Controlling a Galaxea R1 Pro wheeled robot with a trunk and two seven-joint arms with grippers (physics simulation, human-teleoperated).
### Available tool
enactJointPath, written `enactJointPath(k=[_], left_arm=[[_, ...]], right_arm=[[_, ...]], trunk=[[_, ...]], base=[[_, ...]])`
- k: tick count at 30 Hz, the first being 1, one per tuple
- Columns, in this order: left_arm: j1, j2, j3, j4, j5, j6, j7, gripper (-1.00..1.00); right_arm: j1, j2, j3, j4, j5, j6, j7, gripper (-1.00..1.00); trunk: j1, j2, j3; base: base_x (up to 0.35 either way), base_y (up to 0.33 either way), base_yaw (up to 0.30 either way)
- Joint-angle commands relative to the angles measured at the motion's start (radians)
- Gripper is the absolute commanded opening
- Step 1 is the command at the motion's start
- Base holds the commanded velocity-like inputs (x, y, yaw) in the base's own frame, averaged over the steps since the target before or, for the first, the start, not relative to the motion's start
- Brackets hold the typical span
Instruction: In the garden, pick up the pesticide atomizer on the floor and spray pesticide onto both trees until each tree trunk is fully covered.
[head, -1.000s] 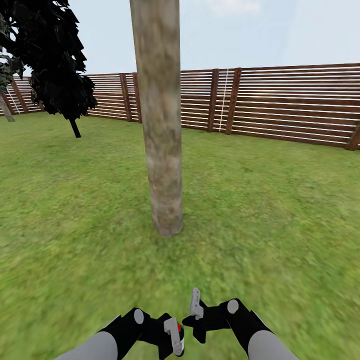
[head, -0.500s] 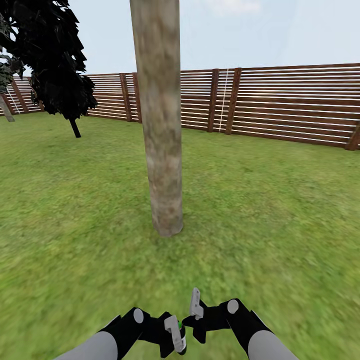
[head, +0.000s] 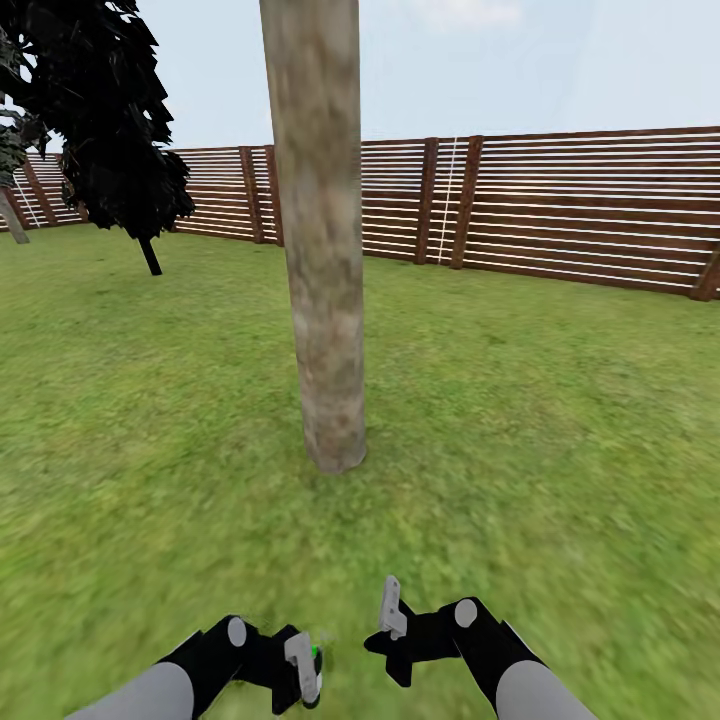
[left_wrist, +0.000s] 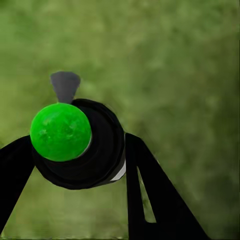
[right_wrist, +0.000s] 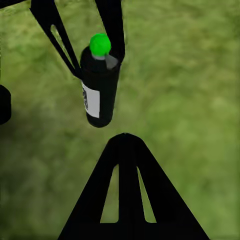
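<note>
A thick mottled grey-brown tree trunk (head: 322, 250) rises from the garden lawn (head: 560, 420) straight ahead, its crown out of view. My left gripper (head: 305, 672) hangs low at the near edge, shut on the pesticide atomizer (head: 316, 660), a small black bottle whose top shows green. The left wrist view looks down on that atomizer (left_wrist: 85, 150) between the two fingers. In the right wrist view the atomizer (right_wrist: 98, 90) hangs over grass. My right gripper (head: 390, 605) is beside it, shut and holding nothing. No pesticide cloud is in view, and the stone floor is out of view.
A brown slat fence (head: 560, 215) runs across the back. A dark narrow tree (head: 110, 120) stands at the back left, with a thin grey leaning trunk (head: 12, 215) at the left edge. Open grass surrounds the near trunk.
My left arm has shifted left and slightly down with the atomizer. The atomizer's top has gone from red to green. The right arm and the camera have stayed put.
</note>
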Motion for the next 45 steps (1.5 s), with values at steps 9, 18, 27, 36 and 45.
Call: enactJointPath(k=[9,18,27,36,45], left_arm=[[0.087,0.239,0.054,0.002,0.032,-0.002,0.069,-1.0],[0.088,0.194,0.407,0.022,0.321,-0.006,0.45,-1.0],[0.089,0.179,0.429,0.062,0.43,-0.017,0.512,-1.0],[0.051,0.1,0.428,0.002,0.443,0.285,0.543,-1.0],[0.037,0.048,0.426,-0.065,0.439,0.399,0.607,-1.0]], right_arm=[[0.003,0.0,-0.003,0.007,0.006,0.0,-0.131,1.0],[0.077,-0.15,-0.214,0.234,-0.155,-0.019,-0.846,1.0],[0.151,-0.245,-0.232,0.239,-0.421,-0.201,-1.008,1.0],[0.164,-0.232,-0.233,0.247,-0.516,-0.249,-1.149,1.0],[0.164,-0.226,-0.232,0.254,-0.529,-0.247,-1.188,1.0]], trunk=[[0.0,0.0,0.0],[0.0,0.0,0.0],[0.0,0.0,0.0],[0.0,0.0,0.0],[0.0,0.0,0.0]], base=[[0.0,0.0,0.0],[0.0,0.0,0.0],[0.0,0.0,0.0],[0.0,0.0,0.0],[0.204,-0.041,0.0]])
